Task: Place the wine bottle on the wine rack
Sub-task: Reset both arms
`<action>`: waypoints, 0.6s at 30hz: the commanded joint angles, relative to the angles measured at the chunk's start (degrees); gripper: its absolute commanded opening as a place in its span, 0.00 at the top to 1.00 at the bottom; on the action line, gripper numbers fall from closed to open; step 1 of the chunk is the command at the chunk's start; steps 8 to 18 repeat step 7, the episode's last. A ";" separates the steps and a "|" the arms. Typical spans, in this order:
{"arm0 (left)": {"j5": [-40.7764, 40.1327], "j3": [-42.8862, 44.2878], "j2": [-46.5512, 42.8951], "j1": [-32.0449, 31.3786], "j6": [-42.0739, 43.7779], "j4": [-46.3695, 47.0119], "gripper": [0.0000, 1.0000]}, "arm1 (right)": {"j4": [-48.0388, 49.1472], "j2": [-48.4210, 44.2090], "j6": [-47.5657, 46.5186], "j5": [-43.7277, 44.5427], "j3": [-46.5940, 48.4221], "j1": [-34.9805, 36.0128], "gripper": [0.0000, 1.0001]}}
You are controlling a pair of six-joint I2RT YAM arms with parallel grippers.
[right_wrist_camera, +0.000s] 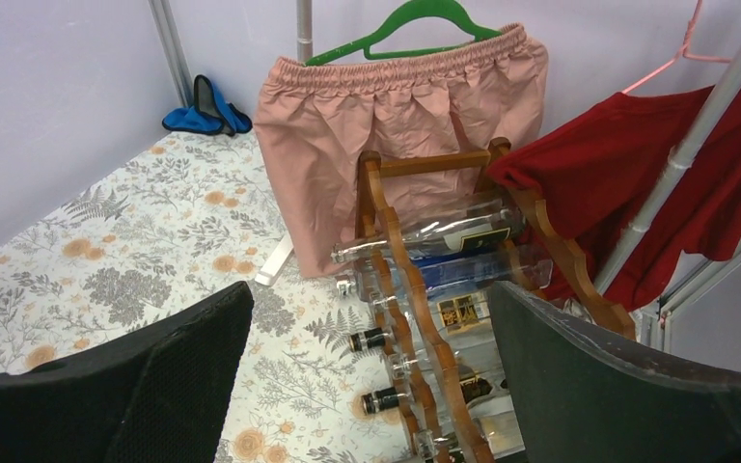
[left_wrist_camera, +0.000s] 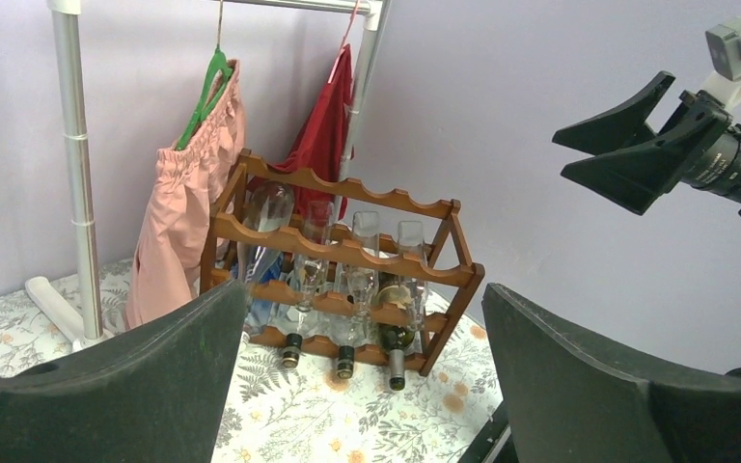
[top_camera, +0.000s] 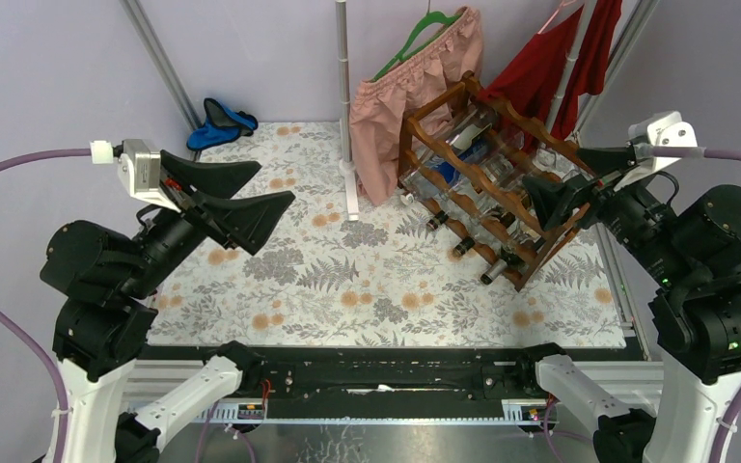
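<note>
The right claw [top_camera: 538,204] masks the right end of the wine rack [left_wrist_camera: 343,249] from above, and its clear bottles are hard to count. The rack stands at the far right of the counter [top_camera: 347,289], beside hanging pink shorts [right_wrist_camera: 396,116], with wine bottles [left_wrist_camera: 393,340] lying in its tiers. The left claw [top_camera: 272,183] and right claw hang wide open, empty.

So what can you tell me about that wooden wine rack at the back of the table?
The wine rack is glossy reddish-brown wood, with wavy scalloped rails in several tiers joined by upright posts. It stands upright on the floral tablecloth, at the far right of the table. Several bottles, some clear and some dark, lie in its cradles with their necks poking out on the near side. Pink shorts and a red garment hang close behind it; whether they touch it is unclear.
</note>
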 commanded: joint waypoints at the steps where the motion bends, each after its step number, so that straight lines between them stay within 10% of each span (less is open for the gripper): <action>1: -1.47 1.15 0.07 0.30 0.60 -1.14 0.01 | 1.49 0.84 -1.04 -0.96 1.86 -0.22 0.00; 18: -1.65 -2.74 -0.98 0.33 0.85 1.33 0.01 | 2.32 1.68 -1.01 -2.65 1.12 -0.20 0.00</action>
